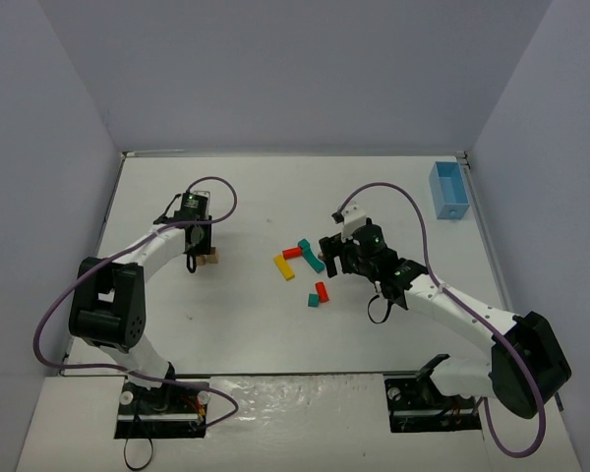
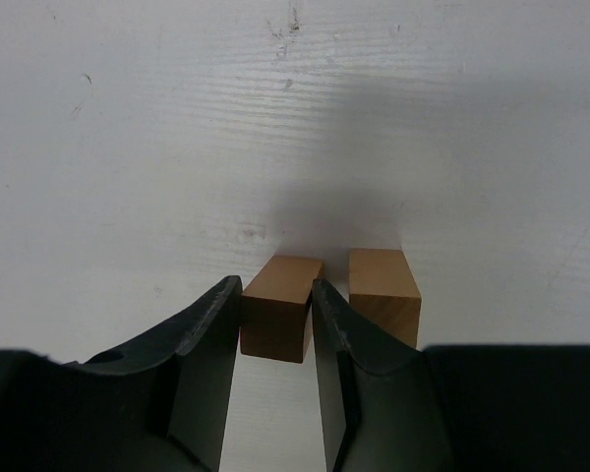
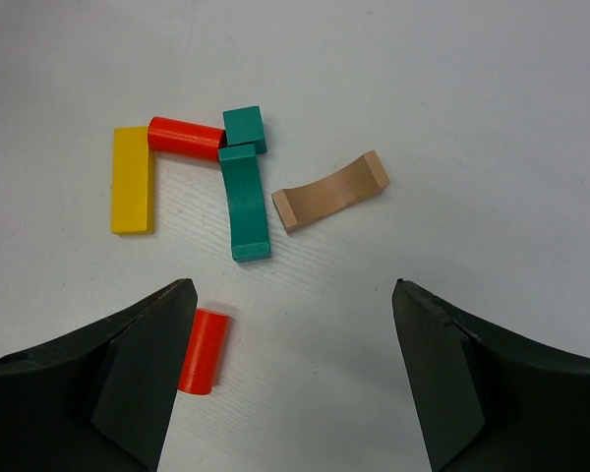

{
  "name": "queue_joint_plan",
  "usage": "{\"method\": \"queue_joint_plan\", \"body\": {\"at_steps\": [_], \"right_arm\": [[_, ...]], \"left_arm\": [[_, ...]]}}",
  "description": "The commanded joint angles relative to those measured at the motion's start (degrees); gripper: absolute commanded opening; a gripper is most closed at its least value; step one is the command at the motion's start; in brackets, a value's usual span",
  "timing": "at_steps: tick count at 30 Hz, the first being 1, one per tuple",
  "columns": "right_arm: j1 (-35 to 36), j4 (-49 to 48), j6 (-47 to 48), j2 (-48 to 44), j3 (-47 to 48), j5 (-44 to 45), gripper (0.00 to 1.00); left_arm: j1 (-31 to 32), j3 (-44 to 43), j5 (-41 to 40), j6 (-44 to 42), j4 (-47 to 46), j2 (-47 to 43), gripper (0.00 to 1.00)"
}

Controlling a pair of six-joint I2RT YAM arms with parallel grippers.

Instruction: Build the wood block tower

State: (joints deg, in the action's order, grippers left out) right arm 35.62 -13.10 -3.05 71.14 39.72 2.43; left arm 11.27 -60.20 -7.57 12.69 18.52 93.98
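My left gripper [image 2: 275,295] is shut on a tan wooden block [image 2: 280,305] low at the table; a second tan block [image 2: 383,290] stands right beside it, outside the right finger. Both show in the top view [image 1: 209,261] under my left gripper [image 1: 192,241]. My right gripper [image 3: 293,295] is wide open and empty above loose blocks: a yellow bar [image 3: 133,179], a red cylinder [image 3: 185,138], a teal cube [image 3: 244,128], a teal arch [image 3: 244,202], a tan arch [image 3: 331,190] and a second red cylinder [image 3: 202,349] by its left finger. No stacked tower shows.
A light-blue bin [image 1: 448,190] stands at the back right near the wall. The coloured blocks lie mid-table [image 1: 303,265] just left of my right gripper [image 1: 334,254]. A small teal block [image 1: 314,303] lies next to a red cylinder [image 1: 322,291].
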Motion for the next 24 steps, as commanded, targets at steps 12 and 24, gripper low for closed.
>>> {"method": "queue_joint_plan", "body": {"at_steps": [12,24], "right_arm": [[-0.3,-4.0,-0.5,0.6,0.3,-1.4,0.79],[-0.5,-4.0,-0.5,0.1,0.2,-1.8,0.79]], "left_arm": [[-0.2,-2.5,-0.5,1.8,0.8,-6.6,0.36],[-7.8,-3.1,2.9,1.1,5.8,-10.1,0.35]]}}
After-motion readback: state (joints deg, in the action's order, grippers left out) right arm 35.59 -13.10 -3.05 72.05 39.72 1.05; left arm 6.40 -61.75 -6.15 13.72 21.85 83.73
